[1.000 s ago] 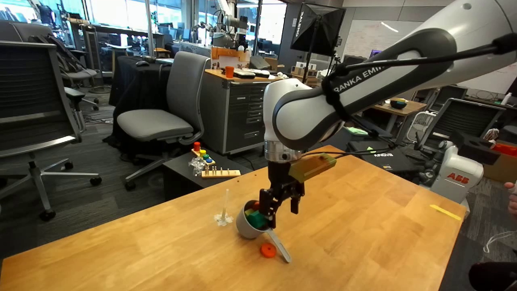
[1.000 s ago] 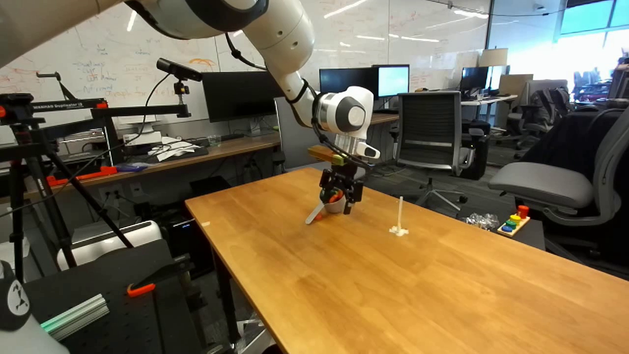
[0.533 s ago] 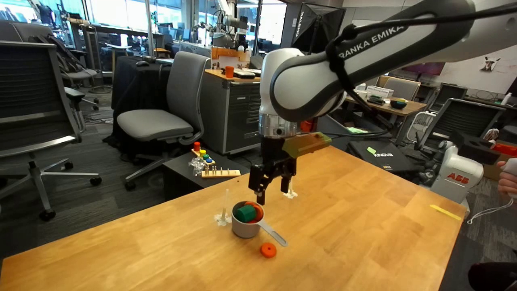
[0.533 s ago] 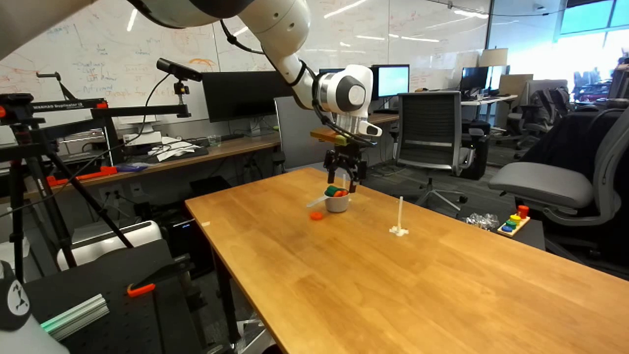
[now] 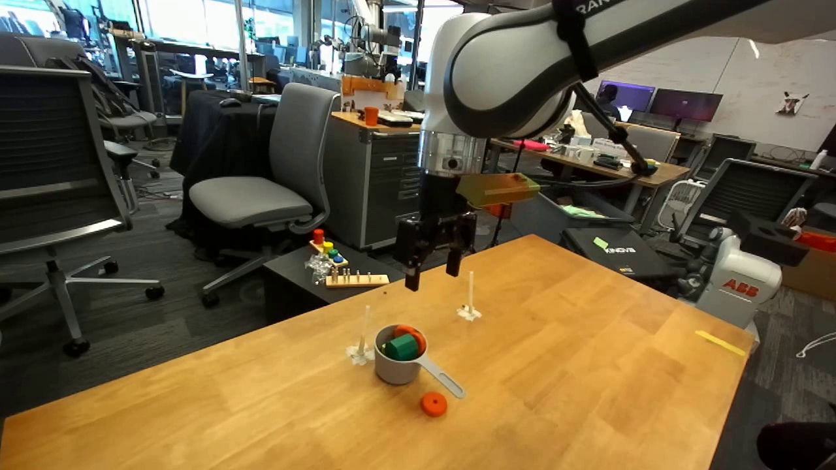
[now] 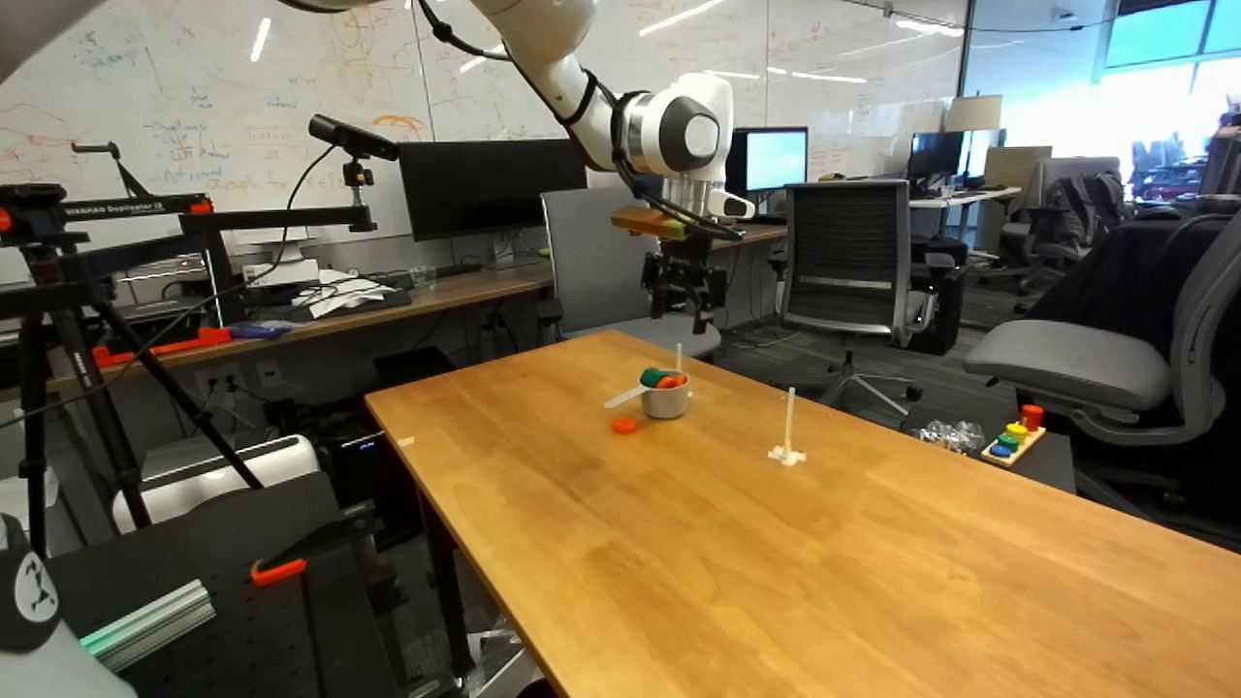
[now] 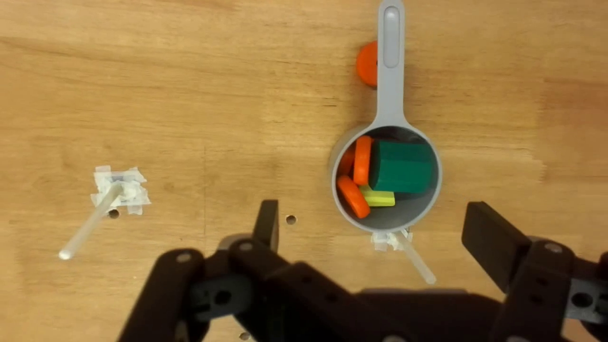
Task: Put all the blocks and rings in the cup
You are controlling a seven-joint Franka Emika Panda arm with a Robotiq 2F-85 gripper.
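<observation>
Jaws of the black gripper (image 5: pixel 432 275) hang wide and empty, with 1 loose orange ring (image 5: pixel 432 406), likely next, on the wooden table (image 5: pixel 555 365) in front of the round grey cup (image 5: pixel 395 373) and partly beneath its handle (image 7: pixel 391 92).

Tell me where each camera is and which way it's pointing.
In an exterior view, set high, you look down across the table towards a drawer cabinet; the arm enters from upper right, gripper open.
In an exterior view, also high, you look across the table towards a whiteboard; the arm enters from upper left.
In the wrist view, the camera rides on the arm, looking down at the cup; the gripper's fingers show at the bottom.
Both exterior views share the table, arm, gripper, cup and loose orange ring.
</observation>
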